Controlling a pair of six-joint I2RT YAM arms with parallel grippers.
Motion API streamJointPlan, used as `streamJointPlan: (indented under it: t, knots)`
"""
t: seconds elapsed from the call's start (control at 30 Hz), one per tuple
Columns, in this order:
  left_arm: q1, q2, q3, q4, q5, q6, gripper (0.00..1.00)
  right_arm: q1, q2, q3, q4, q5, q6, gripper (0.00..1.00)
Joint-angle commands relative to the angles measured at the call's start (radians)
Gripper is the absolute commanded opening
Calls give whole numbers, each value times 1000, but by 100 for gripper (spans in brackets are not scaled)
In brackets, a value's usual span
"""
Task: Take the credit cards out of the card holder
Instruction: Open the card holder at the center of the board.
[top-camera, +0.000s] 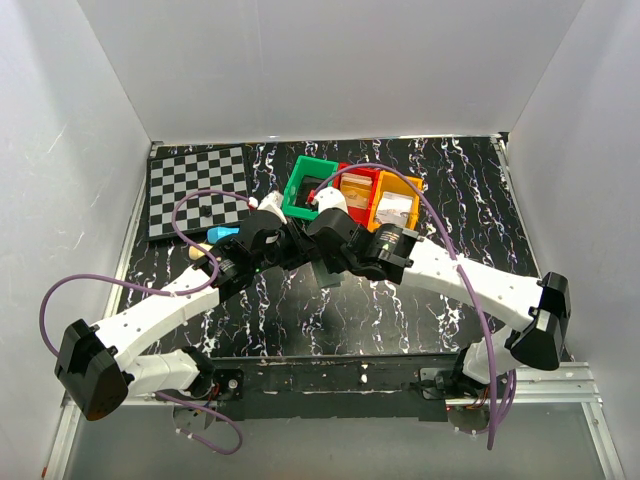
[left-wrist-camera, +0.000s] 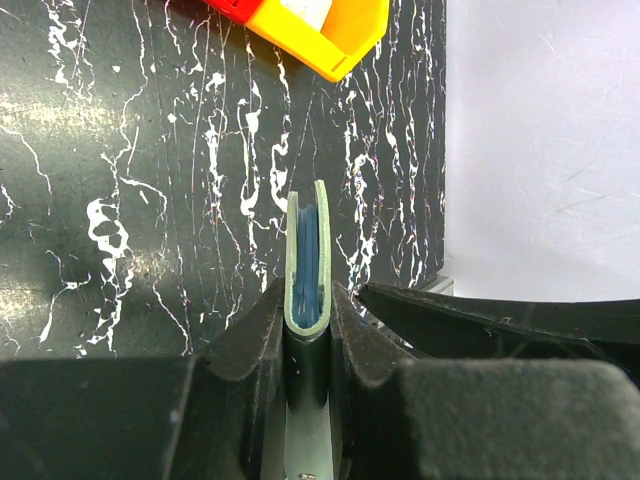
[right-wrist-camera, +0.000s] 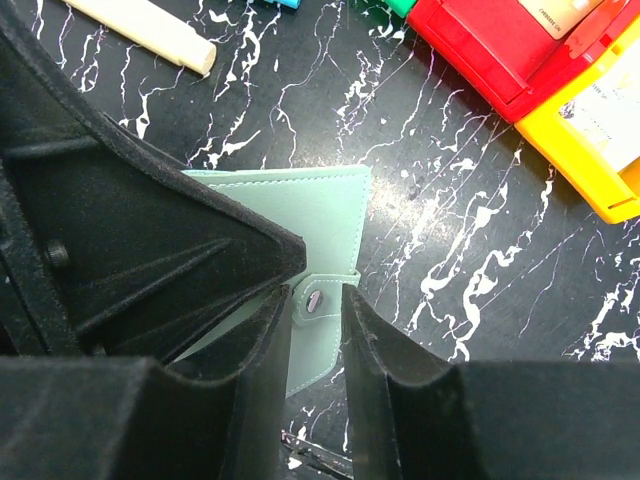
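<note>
Card holder (left-wrist-camera: 305, 240) is up off the black marbled table (top-camera: 400, 300), near the middle of it and just in front of the bins. In the top view it is mostly hidden between the 2 wrists where the arms meet.

Left gripper (left-wrist-camera: 307, 302) is clamped on the card holder. Both fingers (left-wrist-camera: 262, 330) press on the folded spine, and the holder stands on edge. In the left wrist view it is edge-on: 2 pale green covers nearly closed, with a thin blue lining in the slit. Whether credit cards sit in that slit cannot be told.

The right wrist view shows the mint-green outer face of the holder, partly covered by the black body of the left gripper. Side tab (right-wrist-camera: 318, 303), with a small metal snap, is folded over the holder's outer face and lies in the narrow gap of the right gripper (right-wrist-camera: 316, 292). 1 finger (right-wrist-camera: 375, 350) is on each side of the tab and very close to it. Whether they actually squeeze it cannot be told.

Behind the holder, 3 bins stand in a row touching each other: green bin (top-camera: 305, 190), red bin (top-camera: 372, 181), orange bin (top-camera: 412, 188). There are packets in the red and orange ones. Chessboard (top-camera: 197, 190) lies far left, well apart. Wooden stick (right-wrist-camera: 150, 30) lies on the table to the left of the holder
</note>
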Motion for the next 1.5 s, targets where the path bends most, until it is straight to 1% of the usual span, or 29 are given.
streamJointPlan:
  t: [0.0,0.4,0.47,0.53,1.03,1.1,1.13,1.47]
  knots:
    - [-5,-41,27,41,15,-14,0,0,21,28,-52,52,1,32]
    - [-5,-59,10,47,9,-19,0,-1,23,14,-67,44,8,18]
    - [-5,-59,9,47,8,-19,0,-1,21,13,-69,44,7,12]
    - [-5,-59,7,47,6,-19,0,0,20,13,-70,41,8,1]
    - [-5,-68,-22,38,-20,-13,0,-6,-41,-15,-52,0,17,1]
    - [-5,-67,-22,29,-20,-13,0,-9,-52,-21,-49,-16,22,1]
    - [-5,-65,-20,18,-53,-13,0,-12,-58,-24,-46,-22,21,1]
    - [-5,-76,-30,-23,-84,-17,0,-49,-140,-99,22,-142,36,1]
